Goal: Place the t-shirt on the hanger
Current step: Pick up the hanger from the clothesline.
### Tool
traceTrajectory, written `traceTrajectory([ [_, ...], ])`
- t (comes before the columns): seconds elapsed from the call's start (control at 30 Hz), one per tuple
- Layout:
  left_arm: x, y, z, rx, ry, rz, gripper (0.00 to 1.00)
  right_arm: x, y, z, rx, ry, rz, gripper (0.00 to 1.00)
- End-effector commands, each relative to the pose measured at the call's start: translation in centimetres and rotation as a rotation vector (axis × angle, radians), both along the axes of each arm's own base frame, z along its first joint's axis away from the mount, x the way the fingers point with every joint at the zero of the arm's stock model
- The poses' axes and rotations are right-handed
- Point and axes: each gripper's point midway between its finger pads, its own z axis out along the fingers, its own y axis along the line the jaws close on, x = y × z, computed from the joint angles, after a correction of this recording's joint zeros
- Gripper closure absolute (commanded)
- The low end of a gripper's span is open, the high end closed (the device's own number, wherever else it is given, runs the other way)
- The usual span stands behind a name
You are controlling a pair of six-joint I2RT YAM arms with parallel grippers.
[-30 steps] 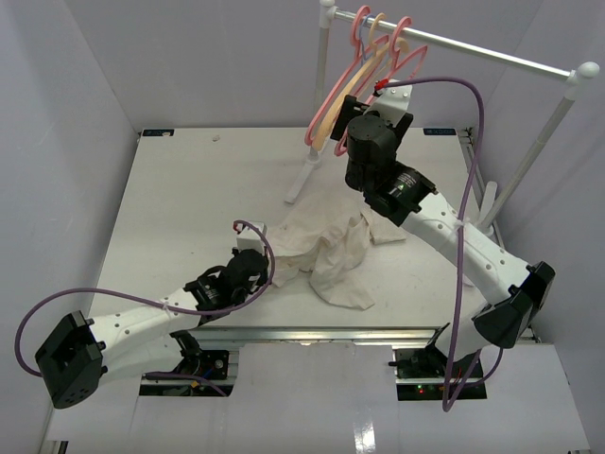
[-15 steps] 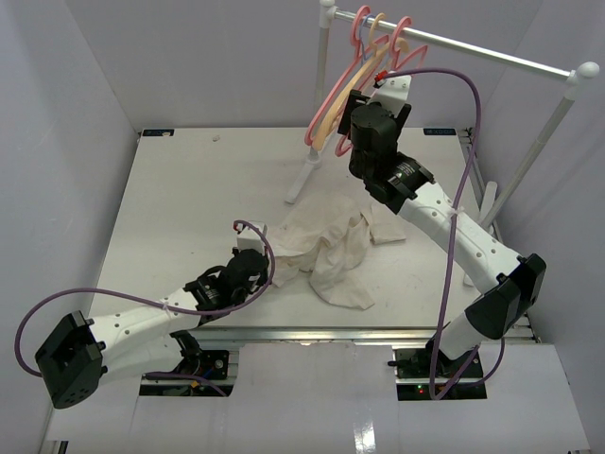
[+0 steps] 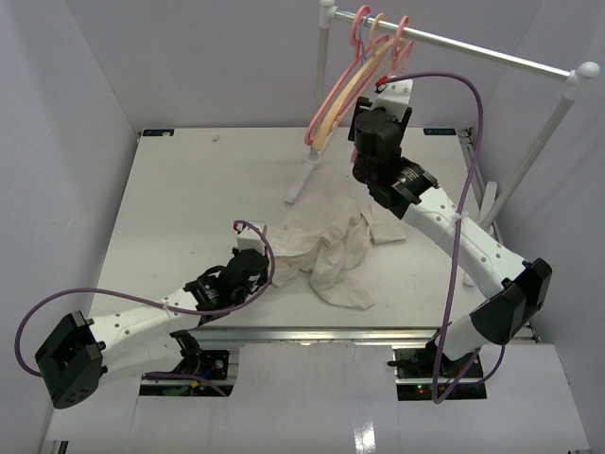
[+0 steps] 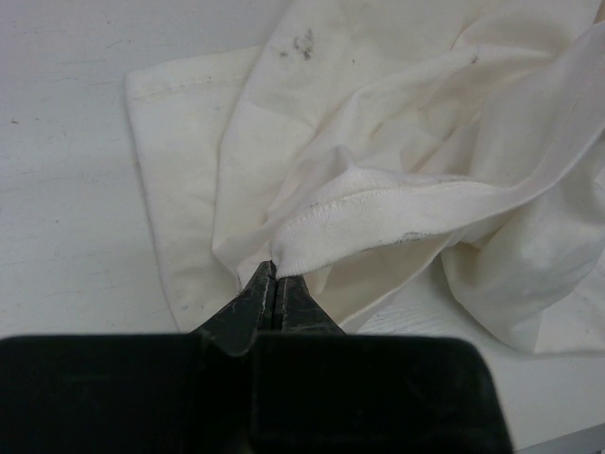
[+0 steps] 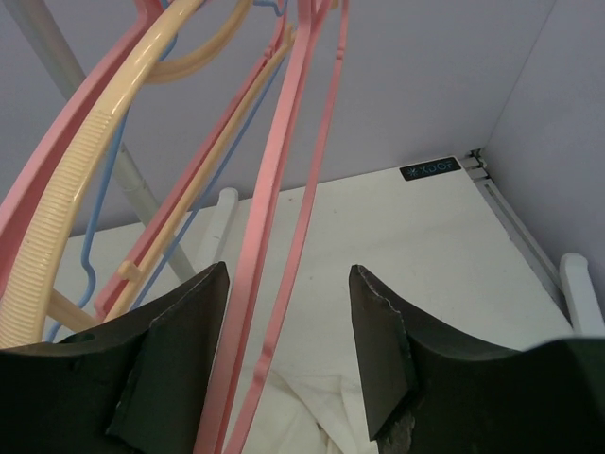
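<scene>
The cream t-shirt (image 3: 326, 248) lies crumpled on the table, right of centre. My left gripper (image 3: 268, 267) is at its left edge. In the left wrist view this gripper (image 4: 275, 276) is shut on the ribbed hem of the t-shirt (image 4: 378, 170). My right gripper (image 3: 367, 106) is raised to the hangers on the rail. In the right wrist view it (image 5: 288, 293) is open, and two bars of a pink hanger (image 5: 284, 189) pass between its fingers, close to the left finger (image 5: 180, 350). Its hook (image 3: 403, 36) hangs on the rail.
A second pink hanger (image 3: 333, 95) and a tan hanger (image 3: 348, 90) hang left of it on the white rail (image 3: 492, 52). A thin blue hanger (image 5: 90, 255) shows behind them. The rack's posts (image 3: 319, 85) (image 3: 539, 142) stand at the table's back and right.
My right gripper has moved only slightly at the hangers, and the pink hanger's bars now lie between its open fingers. The left arm and t-shirt have not moved.
</scene>
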Motion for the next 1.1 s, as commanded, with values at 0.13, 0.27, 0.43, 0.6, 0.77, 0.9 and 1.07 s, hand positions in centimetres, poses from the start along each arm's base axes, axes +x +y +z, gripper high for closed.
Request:
traceTrajectory([
  [0.13,0.1,-0.3,0.2,0.001,-0.004,-0.009,1.0,1.1,-1.6,2.7,-0.089,-0.032,-0.032,0.48],
  [0.27,0.1,-0.3,0.0,0.004,0.0,-0.006,1.0,1.7,-1.9,2.8,-0.094,-0.032,-0.023,0.53],
  [0.43,0.1,-0.2,-0.1,0.009,-0.001,-0.003,1.0,2.5,-2.1,1.8,-0.112,-0.013,-0.029,0.55],
  [0.6,0.2,-0.2,-0.1,0.012,-0.001,-0.001,1.0,2.8,-2.4,1.9,-0.11,-0.015,-0.032,0.66],
  [0.77,0.2,-0.2,-0.1,0.006,0.0,0.0,1.0,3.0,-2.9,2.9,-0.147,-0.021,-0.032,0.89],
  [0.9,0.2,0.1,0.1,0.015,-0.007,0.008,1.0,2.5,-3.6,4.7,-0.151,-0.048,-0.044,0.92],
  [1.07,0.3,0.6,0.2,0.016,-0.02,0.029,1.0,0.6,-5.0,8.0,-0.146,-0.102,-0.044,0.92],
])
